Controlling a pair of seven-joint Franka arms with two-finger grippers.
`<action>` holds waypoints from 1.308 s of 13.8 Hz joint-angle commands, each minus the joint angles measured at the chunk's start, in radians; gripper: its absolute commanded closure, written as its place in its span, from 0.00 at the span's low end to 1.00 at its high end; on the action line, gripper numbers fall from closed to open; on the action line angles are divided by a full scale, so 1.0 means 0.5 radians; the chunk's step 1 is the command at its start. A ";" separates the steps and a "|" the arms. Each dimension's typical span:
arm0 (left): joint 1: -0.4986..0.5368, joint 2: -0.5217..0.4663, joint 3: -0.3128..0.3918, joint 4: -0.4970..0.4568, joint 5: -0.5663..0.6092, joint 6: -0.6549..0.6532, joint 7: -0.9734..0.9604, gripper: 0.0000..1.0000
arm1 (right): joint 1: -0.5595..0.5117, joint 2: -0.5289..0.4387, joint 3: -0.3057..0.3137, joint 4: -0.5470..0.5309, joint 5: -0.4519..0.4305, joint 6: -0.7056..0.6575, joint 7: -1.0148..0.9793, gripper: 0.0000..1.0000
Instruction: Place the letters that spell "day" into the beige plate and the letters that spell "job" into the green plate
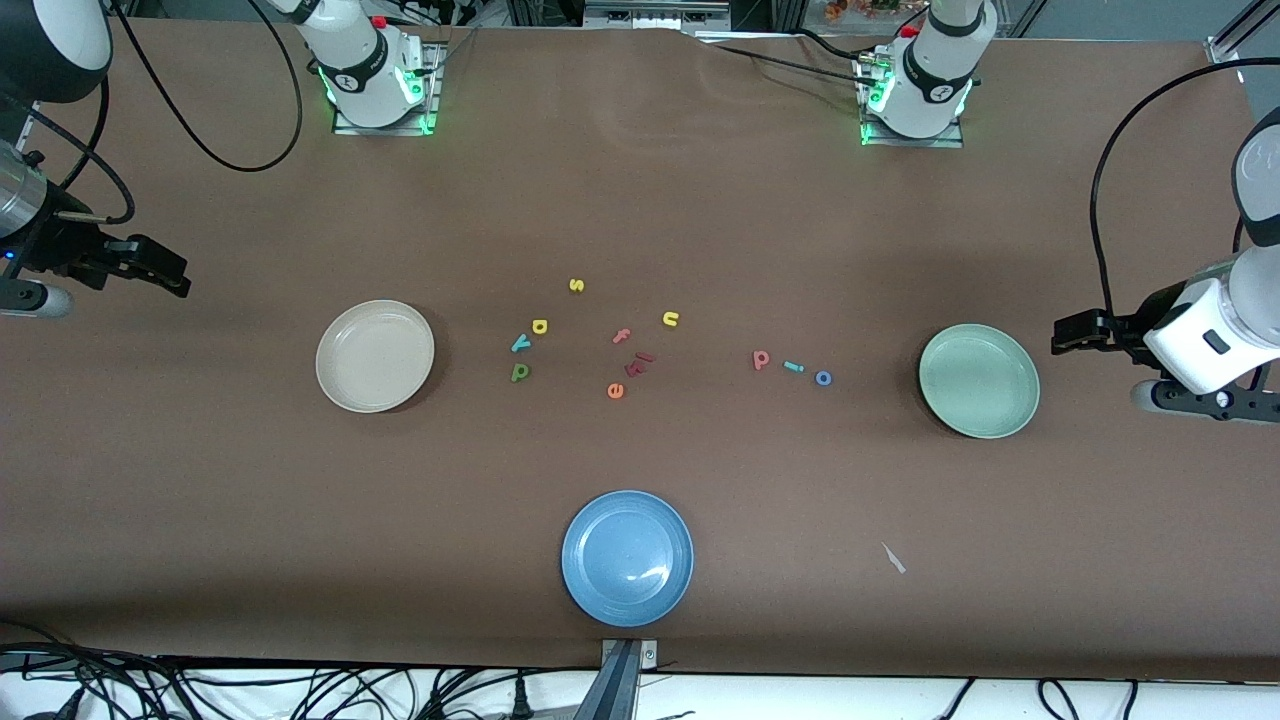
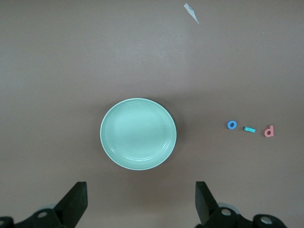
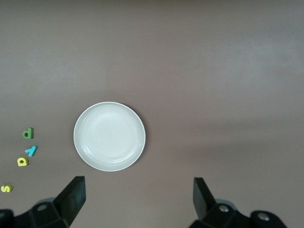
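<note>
We see both arms waiting high at the ends of the table. The left gripper hangs over the bare brown surface at the left arm's end, just beside the green plate; its fingers are spread wide and hold nothing. The right gripper hangs over the right arm's end with its fingers equally wide and empty.

Both plates are smooth, round, with raised rims, and nothing lies in them. The beige plate sits toward the right arm's end. Just beside it, toward the table's middle, lie the small foam letters: the green "d", the cyan "y" and the yellow "a", close together but apart. The pinkish-red "p", the thin teal "j" and the blue ring "o" form a short row near the green plate.

Between the two groups lie the yellow "s", the yellow "u", a pink "f", an orange "e" and dark red pieces. A glossy blue plate sits at the near edge, with a white scrap toward the left arm's end. Wide bare surface surrounds each plate.
</note>
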State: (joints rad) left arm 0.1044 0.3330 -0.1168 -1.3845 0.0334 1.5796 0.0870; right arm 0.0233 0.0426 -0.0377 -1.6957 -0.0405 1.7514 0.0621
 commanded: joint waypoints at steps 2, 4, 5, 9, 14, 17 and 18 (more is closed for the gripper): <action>0.012 0.006 0.007 -0.007 -0.073 0.022 0.029 0.00 | -0.004 -0.008 0.020 0.017 0.041 -0.030 -0.026 0.00; 0.015 0.009 0.010 -0.007 -0.073 0.019 0.035 0.00 | -0.001 -0.009 0.023 0.017 0.041 -0.030 -0.026 0.00; 0.015 0.009 0.010 -0.004 -0.070 0.019 0.032 0.00 | -0.001 -0.008 0.023 0.017 0.041 -0.030 -0.026 0.00; 0.018 0.006 0.013 -0.007 -0.067 0.019 0.023 0.00 | 0.002 0.001 0.023 0.014 0.041 -0.030 -0.026 0.00; 0.015 0.003 0.010 -0.004 -0.067 0.016 -0.057 0.00 | 0.006 0.001 0.023 0.014 0.041 -0.027 -0.026 0.00; 0.018 0.006 0.013 -0.007 -0.067 0.016 -0.057 0.00 | 0.006 0.007 0.023 0.004 0.041 -0.018 -0.026 0.00; 0.015 0.003 0.010 -0.007 -0.061 0.016 -0.060 0.00 | 0.006 0.007 0.023 0.007 0.041 -0.015 -0.023 0.00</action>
State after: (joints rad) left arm 0.1085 0.3403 -0.1135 -1.3846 0.0334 1.5796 0.0627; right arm 0.0281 0.0453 -0.0277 -1.6964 -0.0371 1.7488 0.0620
